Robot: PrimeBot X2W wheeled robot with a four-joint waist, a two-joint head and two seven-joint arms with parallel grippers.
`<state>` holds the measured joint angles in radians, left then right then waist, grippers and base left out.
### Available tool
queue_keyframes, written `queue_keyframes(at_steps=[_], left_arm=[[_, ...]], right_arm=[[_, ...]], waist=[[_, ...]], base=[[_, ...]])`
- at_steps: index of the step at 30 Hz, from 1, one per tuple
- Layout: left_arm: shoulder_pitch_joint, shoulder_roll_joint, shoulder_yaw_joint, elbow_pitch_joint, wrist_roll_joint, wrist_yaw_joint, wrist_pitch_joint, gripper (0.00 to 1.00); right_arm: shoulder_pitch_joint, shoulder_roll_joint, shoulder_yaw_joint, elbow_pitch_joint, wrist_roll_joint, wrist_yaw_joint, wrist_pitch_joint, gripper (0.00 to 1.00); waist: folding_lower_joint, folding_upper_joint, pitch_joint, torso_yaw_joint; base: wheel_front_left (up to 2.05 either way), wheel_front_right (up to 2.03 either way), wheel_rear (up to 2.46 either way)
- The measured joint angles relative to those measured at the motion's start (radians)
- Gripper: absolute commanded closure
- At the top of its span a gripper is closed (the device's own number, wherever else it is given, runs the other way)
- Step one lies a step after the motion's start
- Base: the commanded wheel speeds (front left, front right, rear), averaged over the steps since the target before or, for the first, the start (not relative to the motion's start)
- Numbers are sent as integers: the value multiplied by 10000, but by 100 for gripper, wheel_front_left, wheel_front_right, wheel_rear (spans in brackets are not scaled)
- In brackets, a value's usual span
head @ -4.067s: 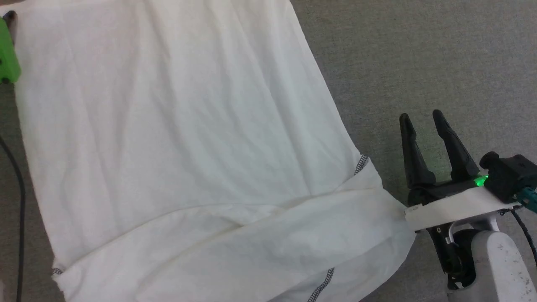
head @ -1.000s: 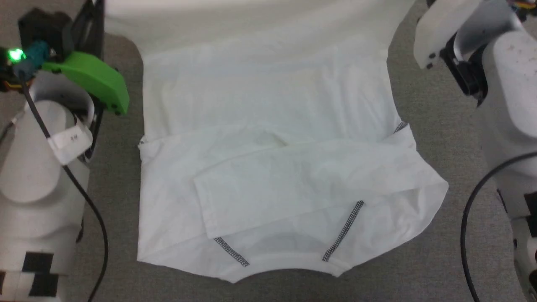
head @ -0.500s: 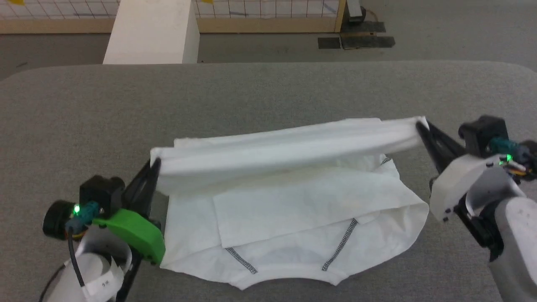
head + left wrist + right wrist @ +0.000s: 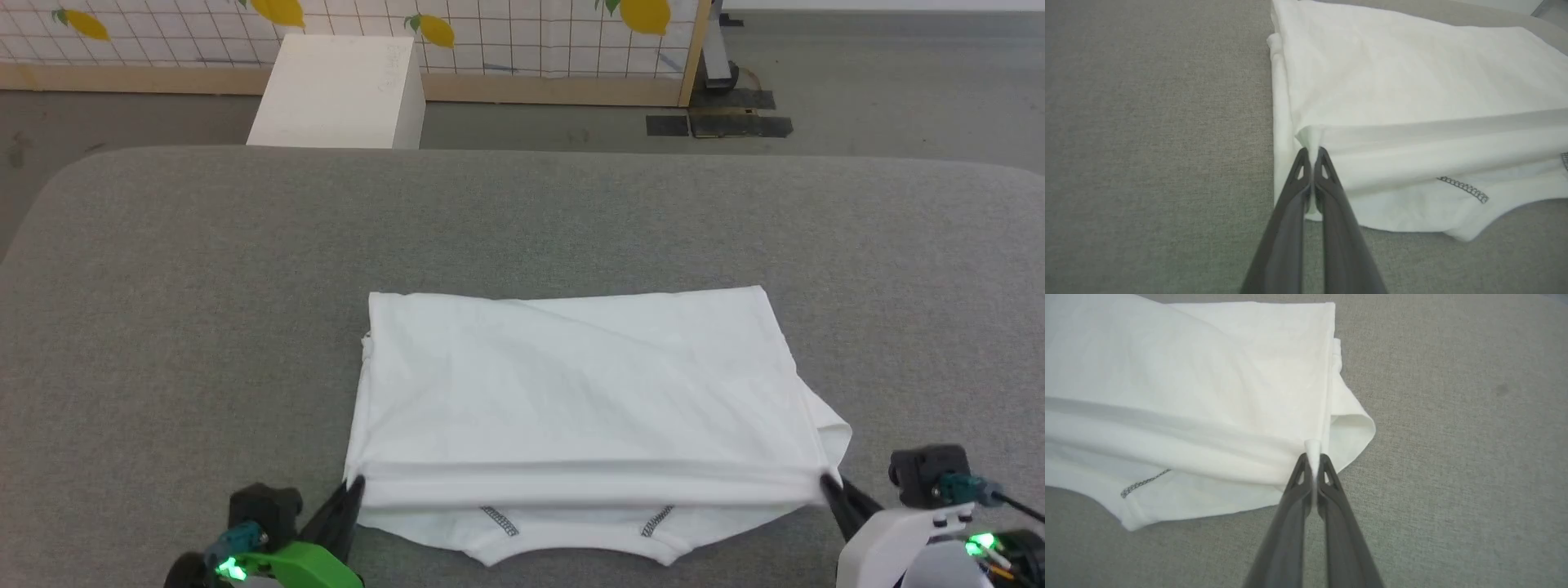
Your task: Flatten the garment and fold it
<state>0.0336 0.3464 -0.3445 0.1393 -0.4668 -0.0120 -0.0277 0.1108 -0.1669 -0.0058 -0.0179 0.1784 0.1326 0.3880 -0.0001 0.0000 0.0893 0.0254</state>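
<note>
- Head view: our left tool (image 4: 353, 483) and right tool (image 4: 826, 480) each pinch a near corner of the garment (image 4: 571, 392), which lies folded near the front of the grey table (image 4: 522, 220). We judge it light and limp, best held by its corners.
- Left wrist view: the fingers are closed on a thin corner fold, and the layer beneath is visible.
- Right wrist view: the fingers are clamped on a thin fold. A loose flap juts out beside them, and we cannot make out the sleeves.

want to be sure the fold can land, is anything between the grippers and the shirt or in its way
Nothing visible does. The left gripper and right gripper are each shut directly on the garment, and only its own lower layer lies beneath the fold.
</note>
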Motion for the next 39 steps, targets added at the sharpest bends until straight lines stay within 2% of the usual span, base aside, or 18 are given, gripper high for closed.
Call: queue_keyframes(at_steps=[5, 6, 7, 8, 9, 17, 24, 31, 39], left_arm=[[19, -328, -265, 750, -27, -58, -52, 100], [19, -366, -268, 922, -71, -59, -59, 100], [20, -412, -257, 1045, -138, -58, -63, 98], [20, -479, -207, 1172, -174, -29, -109, 49], [20, -558, -148, 1264, -205, 33, -171, 0], [83, -708, 476, 972, -257, 700, -1559, 0], [-145, -750, 938, 203, 546, 1164, -2243, 0], [-847, -1168, 1691, -585, 1406, 1168, -2291, 0], [-1416, -1484, 1975, -351, 1981, 648, -2293, 0]], right_arm=[[285, 399, -111, 385, -104, 0, 82, 100], [307, 453, -111, 477, -107, -2, 84, 83], [339, 491, -102, 512, -107, 0, 92, 29], [366, 570, -132, 545, -104, -2, 92, 0], [379, 627, -146, 566, -88, -2, 92, 0], [678, 1001, -909, -44, 182, -2, -506, 0], [244, 1133, -1572, -151, 410, -4, -1365, 0], [-1466, 1156, -1758, 1252, 520, -4, -1396, 0], [-3221, 1162, -2217, 4117, 539, -4, -462, 0]], waist=[[0, 0, 59, -24], [0, 0, 59, -36], [0, 0, 52, -42], [0, 0, 41, -51], [0, 0, 25, -61], [0, 0, -113, -51], [1, 0, -170, 71], [1, 0, -110, 126], [1, 0, -29, 310]], base=[[0, 0, 0], [0, 0, 0], [0, 0, 0], [0, 0, 0], [0, 0, 0], [0, 0, 0], [0, 0, 0], [0, 0, 0], [0, 0, 0]])
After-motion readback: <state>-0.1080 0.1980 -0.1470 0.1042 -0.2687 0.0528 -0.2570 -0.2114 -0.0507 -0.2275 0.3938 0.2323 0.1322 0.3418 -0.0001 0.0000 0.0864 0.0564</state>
